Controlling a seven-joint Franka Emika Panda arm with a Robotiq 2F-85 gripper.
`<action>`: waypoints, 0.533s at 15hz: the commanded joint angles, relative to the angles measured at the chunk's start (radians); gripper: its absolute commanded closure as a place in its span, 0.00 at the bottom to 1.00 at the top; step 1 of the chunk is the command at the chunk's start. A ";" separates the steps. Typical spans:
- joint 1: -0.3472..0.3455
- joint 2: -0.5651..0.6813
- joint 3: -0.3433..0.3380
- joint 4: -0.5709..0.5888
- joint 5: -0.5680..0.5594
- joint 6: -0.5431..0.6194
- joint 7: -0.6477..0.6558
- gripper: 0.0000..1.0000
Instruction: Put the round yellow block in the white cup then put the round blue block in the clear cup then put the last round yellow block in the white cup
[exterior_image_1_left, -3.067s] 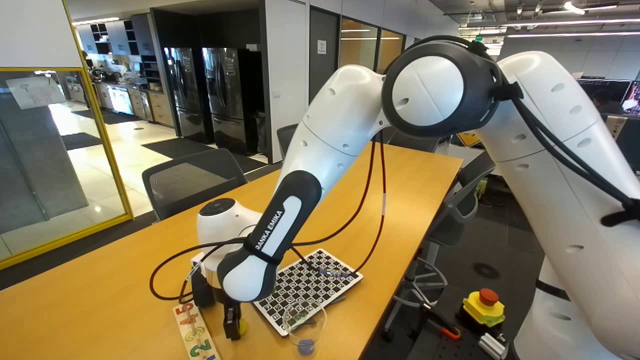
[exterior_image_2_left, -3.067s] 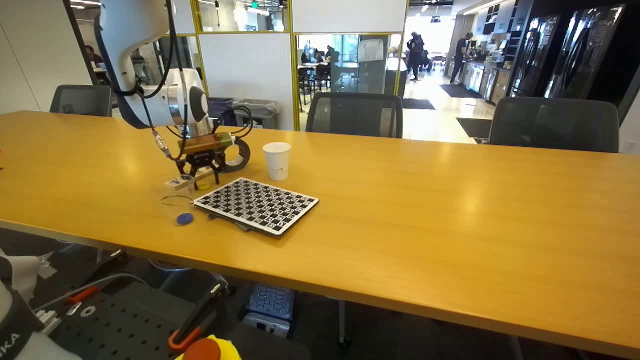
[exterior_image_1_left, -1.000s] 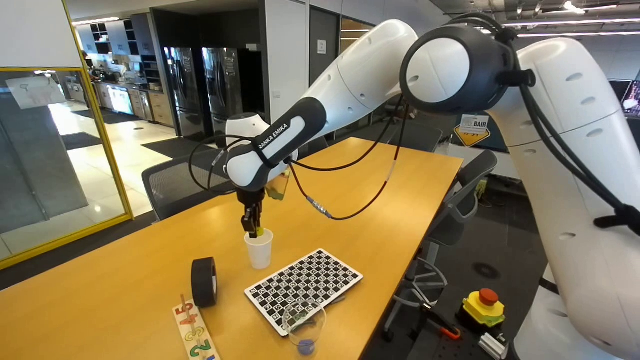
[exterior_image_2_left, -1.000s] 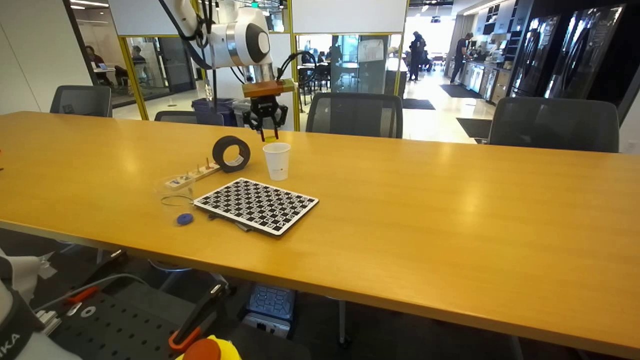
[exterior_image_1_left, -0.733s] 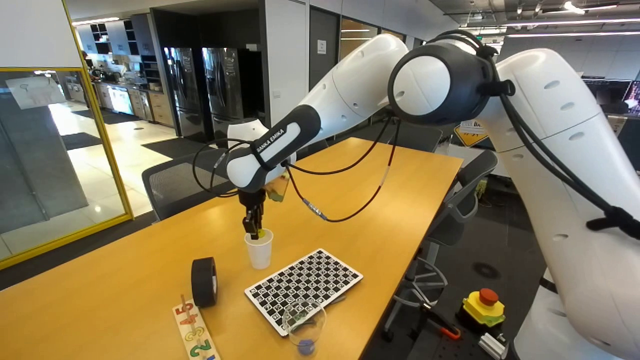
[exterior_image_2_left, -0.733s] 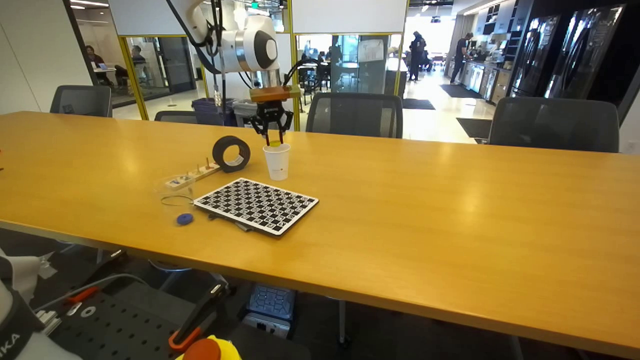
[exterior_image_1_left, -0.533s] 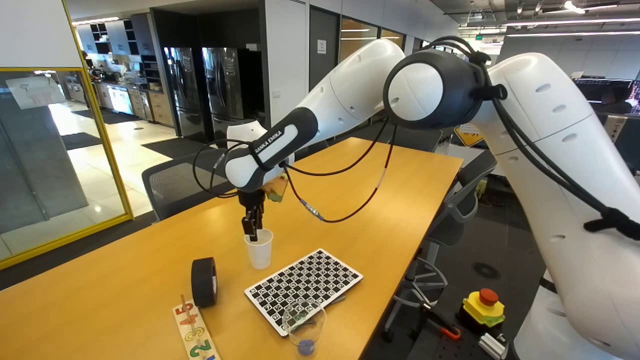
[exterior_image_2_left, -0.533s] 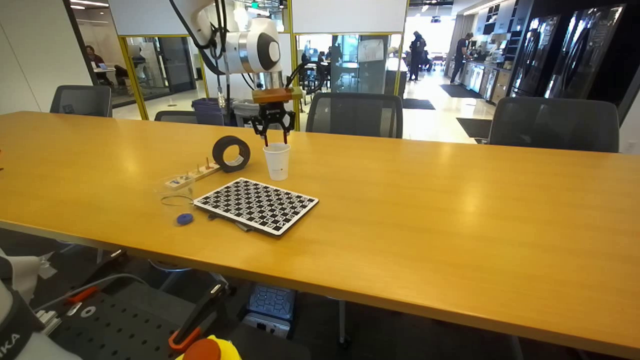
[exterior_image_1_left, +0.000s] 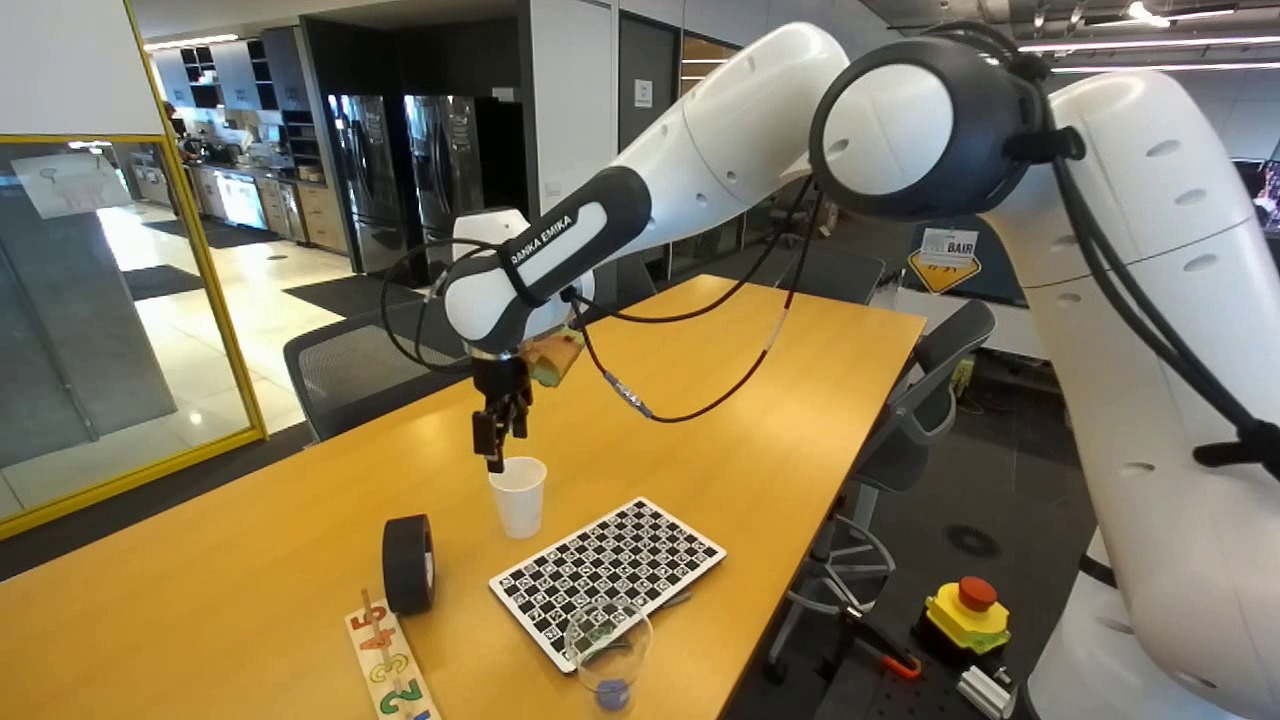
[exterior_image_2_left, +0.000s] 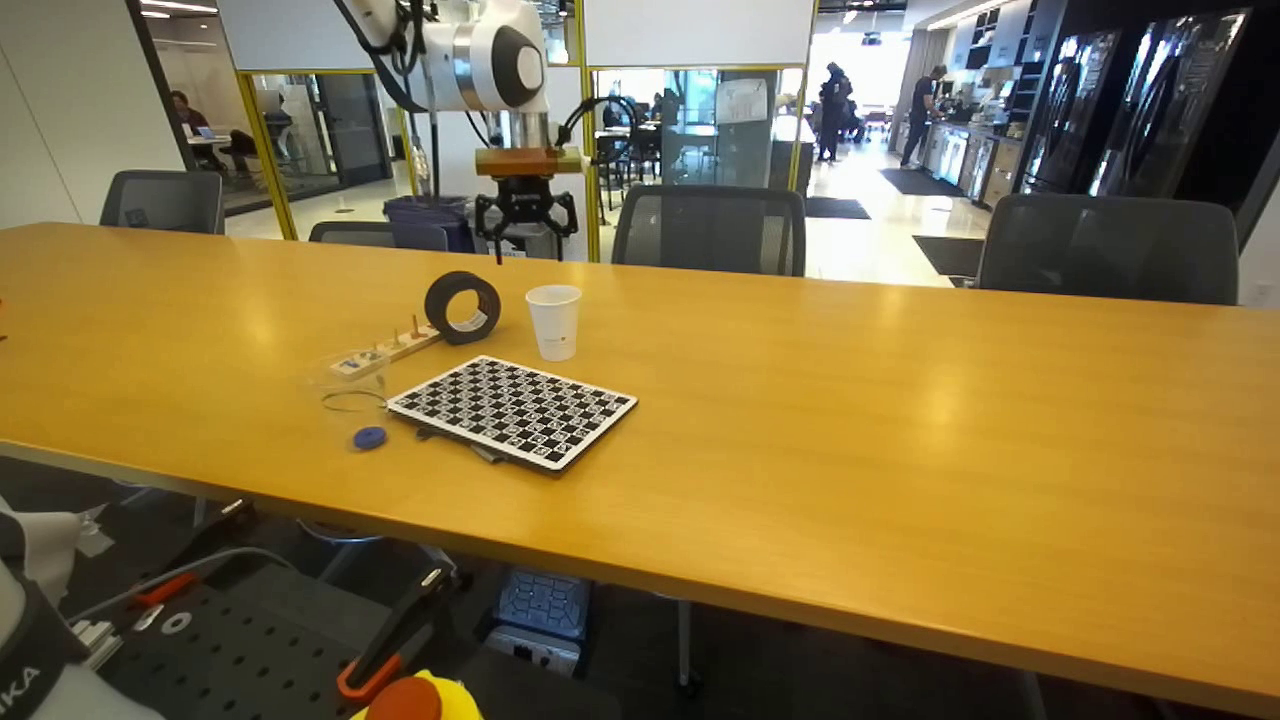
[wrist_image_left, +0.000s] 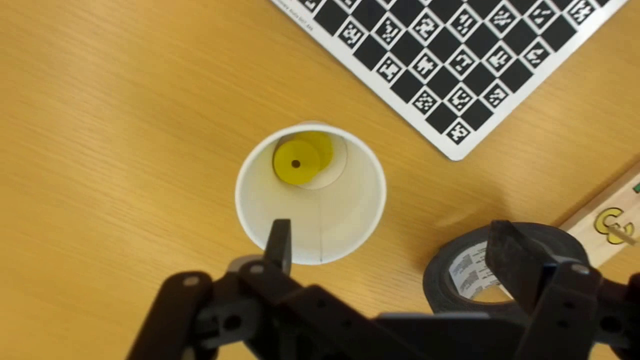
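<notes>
The white cup (exterior_image_2_left: 555, 325) stands upright on the table, seen in both exterior views. Looking down into it, the wrist view shows two round yellow blocks, one (wrist_image_left: 295, 172) overlapping the other (wrist_image_left: 325, 146) at the bottom. My gripper (exterior_image_2_left: 530, 259) hangs open above the cup, shifted to one side, with nothing between its fingers. One fingertip (wrist_image_left: 281, 237) appears over the cup's rim in the wrist view. The clear cup (exterior_image_1_left: 632, 650) stands near the table edge, and the round blue block (exterior_image_1_left: 612, 694) shows at its bottom.
Beside the white cup a black tape roll (exterior_image_2_left: 440, 305) stands on its edge. A wooden number board with pegs (exterior_image_1_left: 390, 665) lies beside it. The black-and-white checkered board (exterior_image_2_left: 515, 410) lies flat between the two cups.
Three seconds ago my gripper was down at a yellow block by the number board. It carried that block to the white cup, opened, and has since risen and shifted aside; the block is in the cup.
</notes>
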 joint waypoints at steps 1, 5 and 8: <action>0.020 -0.232 0.001 -0.234 0.059 -0.014 0.105 0.00; 0.040 -0.436 0.010 -0.444 0.157 -0.006 0.209 0.00; 0.068 -0.595 0.008 -0.598 0.199 -0.002 0.286 0.00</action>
